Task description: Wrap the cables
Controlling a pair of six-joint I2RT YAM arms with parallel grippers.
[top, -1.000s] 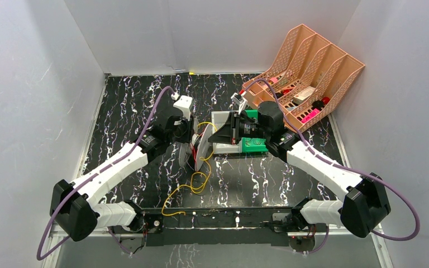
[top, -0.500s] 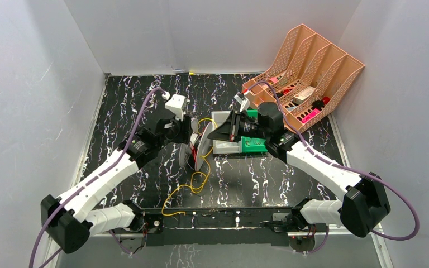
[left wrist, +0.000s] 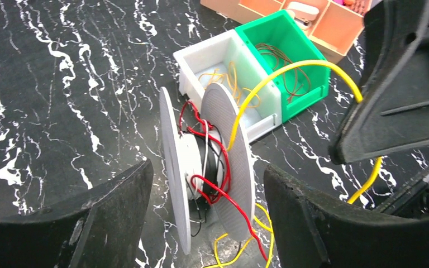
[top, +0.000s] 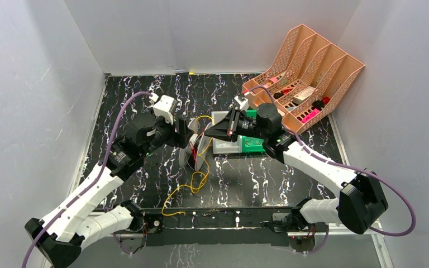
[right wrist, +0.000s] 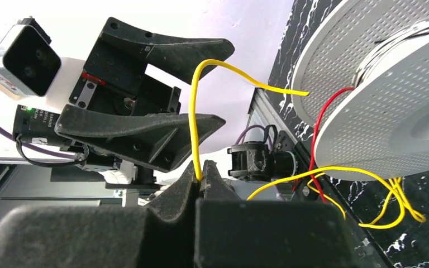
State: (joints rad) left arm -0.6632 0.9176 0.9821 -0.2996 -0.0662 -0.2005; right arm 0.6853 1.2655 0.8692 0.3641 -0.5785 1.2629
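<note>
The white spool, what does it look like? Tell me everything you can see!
The white spool is two flat round discs, plastic-looking with tiny dots, joined by a hub. It stands on edge on the black marbled table, just left of a white bin. Red wire and something black wrap the hub loosely. A yellow cable arcs up from it to the right claw, which pinches it. The open left claw does not touch the spool.

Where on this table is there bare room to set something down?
Free: the table's far-left corner, by the walls; also the near-right stretch between the white bin and the front rail. Crowded: the centre, around the spool and cables.
</note>
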